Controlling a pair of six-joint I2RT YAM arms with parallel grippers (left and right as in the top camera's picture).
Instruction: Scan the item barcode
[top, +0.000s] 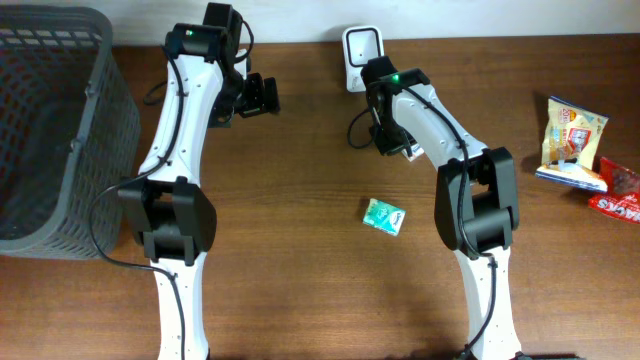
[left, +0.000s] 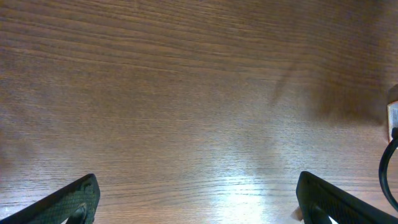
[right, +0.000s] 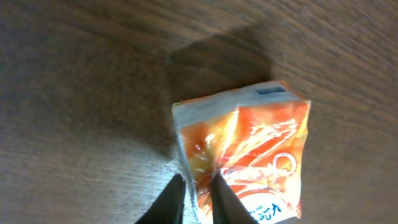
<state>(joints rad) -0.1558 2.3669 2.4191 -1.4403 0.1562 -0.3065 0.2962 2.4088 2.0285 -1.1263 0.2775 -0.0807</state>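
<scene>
An orange and white snack packet (right: 255, 149) lies on the wooden table in the right wrist view. My right gripper (right: 199, 182) is slightly open around its left sealed edge, one finger on each side of it. From overhead that gripper (top: 398, 148) sits near the table's back middle and the arm hides almost all of the packet. The white barcode scanner (top: 361, 52) stands at the back edge just behind it. My left gripper (top: 262, 95) is open over bare wood, its fingers (left: 74, 199) far apart with nothing between them.
A small green packet (top: 384, 215) lies mid-table in front of the right arm. Two more snack bags, a yellow and white one (top: 572, 140) and a red one (top: 620, 192), lie at the right edge. A dark mesh basket (top: 60, 130) fills the left side.
</scene>
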